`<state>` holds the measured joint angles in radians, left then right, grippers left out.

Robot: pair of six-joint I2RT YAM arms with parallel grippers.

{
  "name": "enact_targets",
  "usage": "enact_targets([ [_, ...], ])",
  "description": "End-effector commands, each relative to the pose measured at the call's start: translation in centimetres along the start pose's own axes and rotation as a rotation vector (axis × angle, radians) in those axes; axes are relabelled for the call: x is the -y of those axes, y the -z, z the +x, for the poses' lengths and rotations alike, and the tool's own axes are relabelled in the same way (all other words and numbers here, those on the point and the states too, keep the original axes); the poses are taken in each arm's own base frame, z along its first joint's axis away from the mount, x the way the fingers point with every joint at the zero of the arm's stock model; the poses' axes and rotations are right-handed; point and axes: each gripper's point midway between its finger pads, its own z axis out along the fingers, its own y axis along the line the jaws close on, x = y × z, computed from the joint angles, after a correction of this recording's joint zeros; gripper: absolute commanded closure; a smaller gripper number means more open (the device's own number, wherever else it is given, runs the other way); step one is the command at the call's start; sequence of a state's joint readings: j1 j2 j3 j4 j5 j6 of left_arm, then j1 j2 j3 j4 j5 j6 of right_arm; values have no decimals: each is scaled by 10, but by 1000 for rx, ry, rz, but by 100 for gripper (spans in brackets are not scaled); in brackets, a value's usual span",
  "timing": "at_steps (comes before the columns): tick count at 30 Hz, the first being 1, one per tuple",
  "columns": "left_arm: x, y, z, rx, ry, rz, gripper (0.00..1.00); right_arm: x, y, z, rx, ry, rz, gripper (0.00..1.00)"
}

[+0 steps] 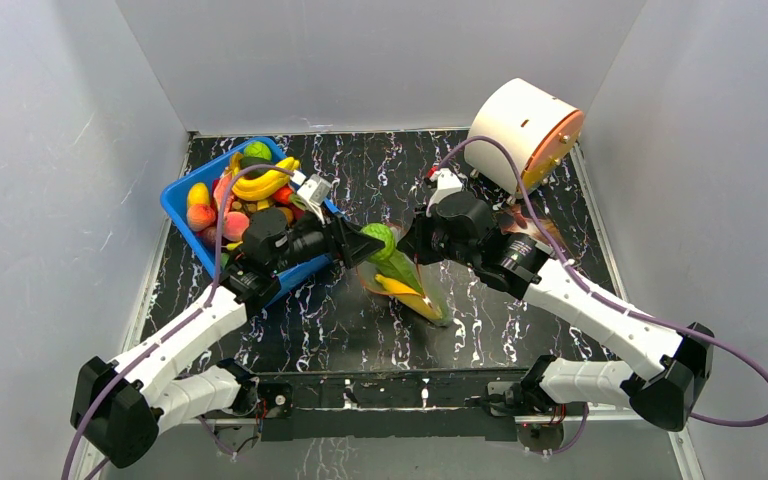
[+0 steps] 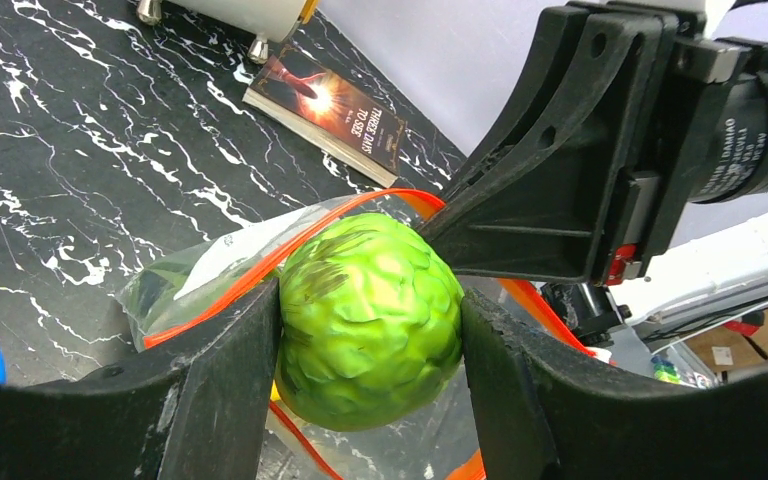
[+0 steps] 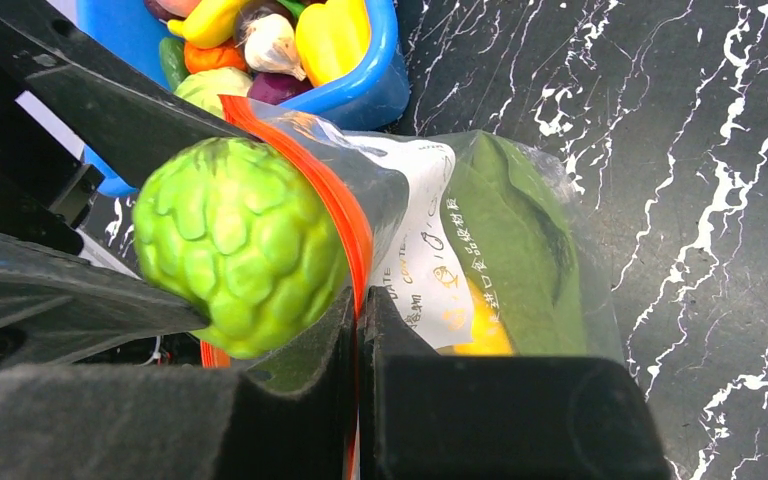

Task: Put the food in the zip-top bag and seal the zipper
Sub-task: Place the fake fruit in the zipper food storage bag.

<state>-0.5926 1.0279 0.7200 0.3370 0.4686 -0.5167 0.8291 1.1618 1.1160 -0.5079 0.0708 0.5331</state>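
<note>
Against zipper [image 3: 345,220], apparently: green food [image 3: 240,255].

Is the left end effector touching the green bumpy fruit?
Touching. The left wrist view shows both fingers of the left end effector pressed against the sides of the green bumpy fruit, with no gap.

Yellow piece [image 3: 480,338] inside bag [image 3: 415,215], possibly banana, behind crinkled plastic

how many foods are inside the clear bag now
2 that show: a green leafy piece lying along the bag, and a yellow piece beside it. The bumpy green fruit in the left gripper is only at the mouth. Others may be hidden.
</note>
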Motion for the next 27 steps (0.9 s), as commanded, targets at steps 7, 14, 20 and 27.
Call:
enact_targets([
  [7, -8, -10, 7, -32, -64, -61, 48, -22, 15, -32, 120, -14, -101, 100],
  [14, -7, -9, 8, -43, -99, -82, 36, -22, 18, -33, 128, -14, -100, 100],
  [20, -4, -7, 6, -44, -120, -89, 30, -21, 17, -31, 125, -14, -98, 100],
  [27, -2, -3, 5, -41, -145, -89, 28, -20, 16, -31, 122, -13, -91, 100],
])
